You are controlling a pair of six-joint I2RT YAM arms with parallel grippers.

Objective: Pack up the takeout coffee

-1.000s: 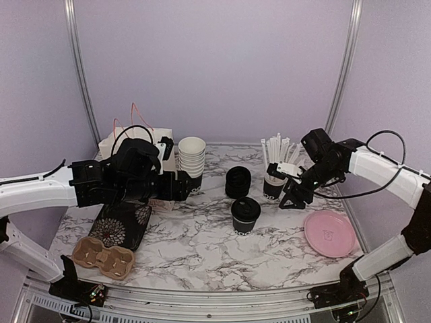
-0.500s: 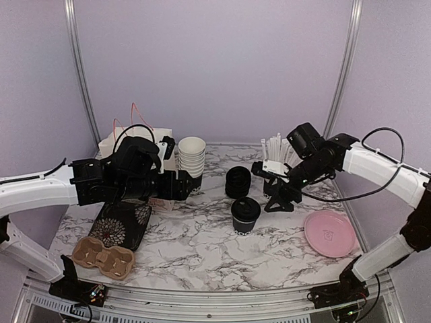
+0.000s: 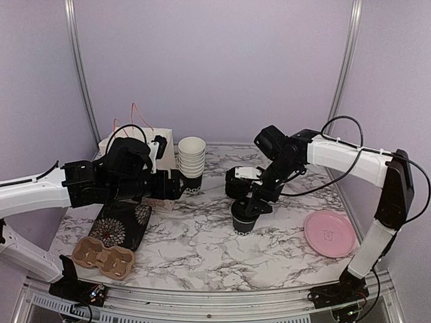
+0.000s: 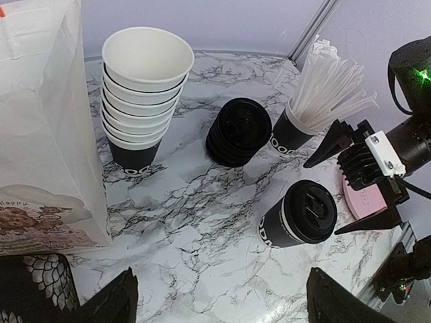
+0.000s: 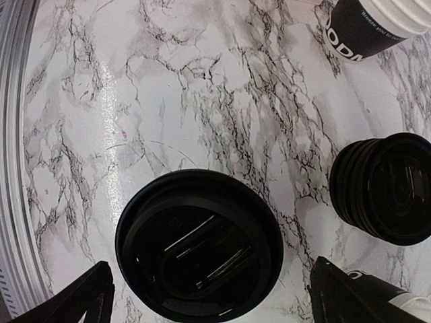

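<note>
One takeout coffee (image 3: pixel 244 217), a black paper cup with white lettering and a black lid, stands upright mid-table. It also shows in the left wrist view (image 4: pixel 300 215), and its lid fills the right wrist view (image 5: pixel 199 245). My right gripper (image 3: pixel 259 200) is open and hovers just above the cup, a finger to either side of the lid (image 5: pixel 214 296), not touching it. My left gripper (image 3: pixel 182 185) is open and empty (image 4: pixel 222 299), well above the table in front of the stack of white-lined cups (image 3: pixel 192 158).
A white paper bag (image 3: pixel 135 138) stands at the back left. A black floral tray (image 3: pixel 124 225) and a cardboard cup carrier (image 3: pixel 103 256) lie front left. A stack of lids (image 3: pixel 238 182), a cup of straws (image 4: pixel 296 128) and a pink plate (image 3: pixel 330 233) are nearby.
My right arm has swung left from beside the cup of straws to over the lidded cup, still open. My left arm has shifted slightly left.
</note>
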